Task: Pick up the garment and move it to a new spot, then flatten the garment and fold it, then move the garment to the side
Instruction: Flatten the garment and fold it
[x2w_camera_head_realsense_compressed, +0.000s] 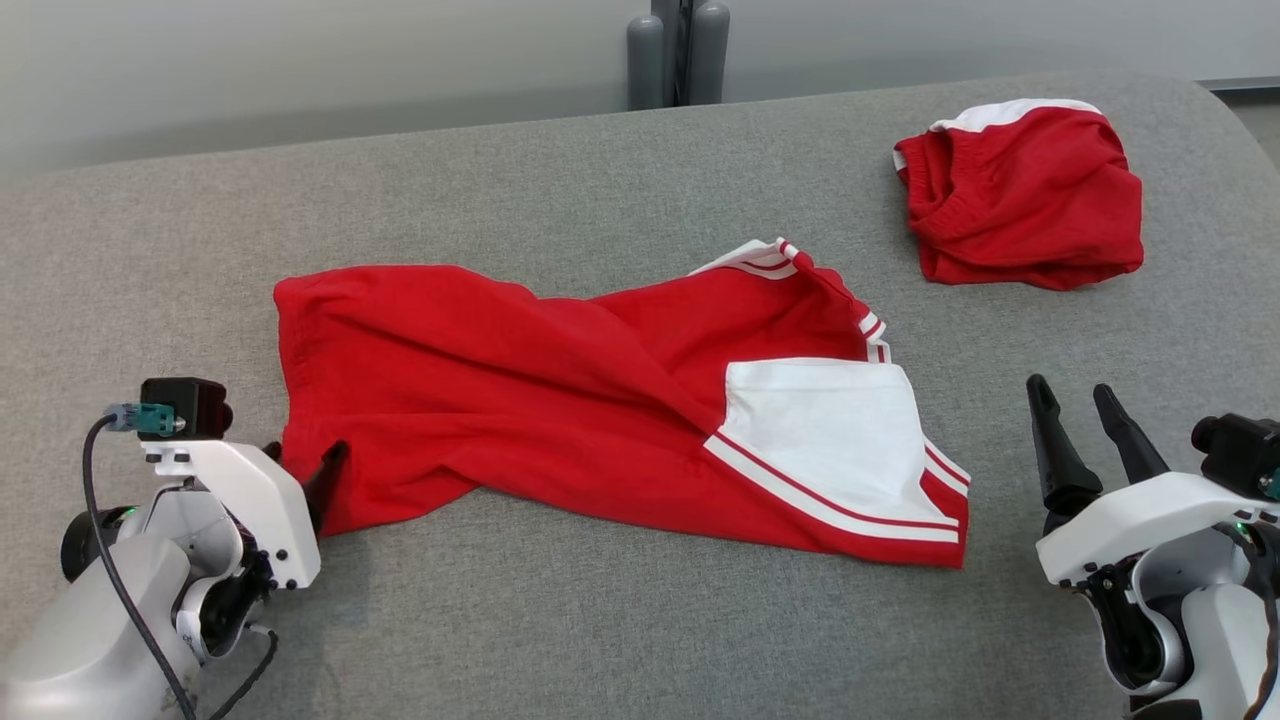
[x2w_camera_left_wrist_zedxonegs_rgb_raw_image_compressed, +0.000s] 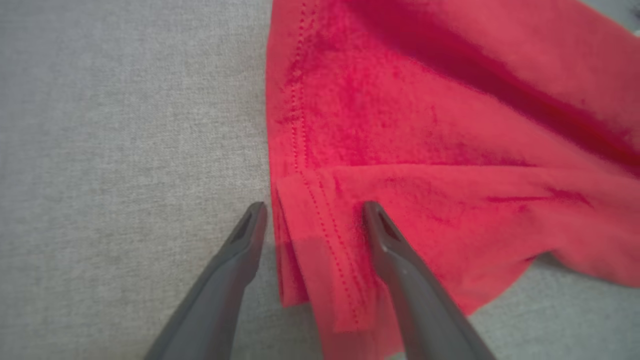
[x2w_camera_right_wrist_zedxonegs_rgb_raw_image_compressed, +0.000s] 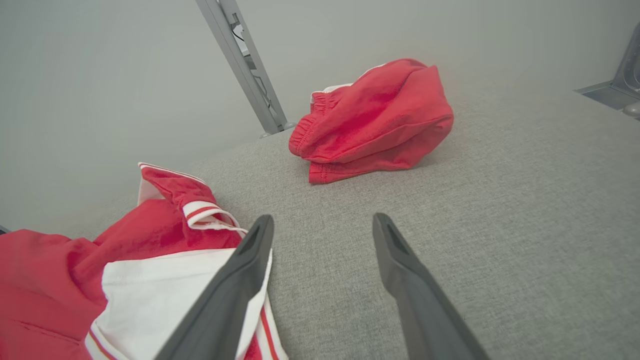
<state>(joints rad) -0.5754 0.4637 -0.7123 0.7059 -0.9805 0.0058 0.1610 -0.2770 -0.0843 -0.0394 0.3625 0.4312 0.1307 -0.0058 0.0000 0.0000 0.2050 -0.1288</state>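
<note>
A red garment (x2w_camera_head_realsense_compressed: 560, 400) with a white panel and white stripes lies spread and wrinkled across the middle of the grey table (x2w_camera_head_realsense_compressed: 600, 180). My left gripper (x2w_camera_head_realsense_compressed: 305, 475) is open at its lower left corner. In the left wrist view the stitched hem of the garment (x2w_camera_left_wrist_zedxonegs_rgb_raw_image_compressed: 320, 235) lies between the two spread fingers of the left gripper (x2w_camera_left_wrist_zedxonegs_rgb_raw_image_compressed: 312, 207), one finger on the cloth, the other on the table. My right gripper (x2w_camera_head_realsense_compressed: 1075, 390) stands open to the right of the garment's white panel, with nothing between the fingers of the right gripper (x2w_camera_right_wrist_zedxonegs_rgb_raw_image_compressed: 322, 222), above bare table beside the garment (x2w_camera_right_wrist_zedxonegs_rgb_raw_image_compressed: 165, 280).
A second red garment (x2w_camera_head_realsense_compressed: 1020, 195), folded into a bundle, sits at the far right of the table; in the right wrist view this bundle (x2w_camera_right_wrist_zedxonegs_rgb_raw_image_compressed: 372, 120) lies ahead of the fingers. A grey post (x2w_camera_head_realsense_compressed: 680, 50) stands behind the table's far edge.
</note>
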